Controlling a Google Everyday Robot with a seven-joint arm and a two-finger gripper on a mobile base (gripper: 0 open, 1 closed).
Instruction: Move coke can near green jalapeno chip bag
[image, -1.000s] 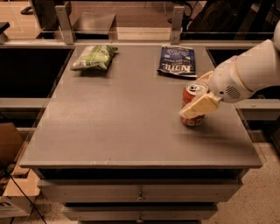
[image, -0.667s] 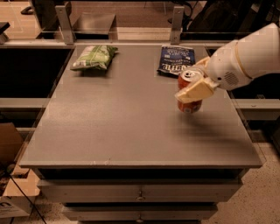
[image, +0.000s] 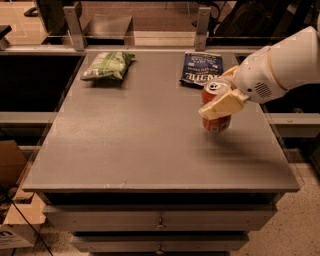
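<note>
Coke can (image: 217, 124) pinched in pincer (image: 216, 101), right of frame centre, over worktop (image: 130, 145); green jalapeno chip bag (image: 107, 65) upper left, well apart.

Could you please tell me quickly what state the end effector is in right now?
End effector: closed on the coke can, at the right side of the table.

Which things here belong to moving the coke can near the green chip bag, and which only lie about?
For the job: coke can, held in the claw above the table, right side; green jalapeno chip bag, far left.
Lying about: dark blue bag, behind the can.
</note>
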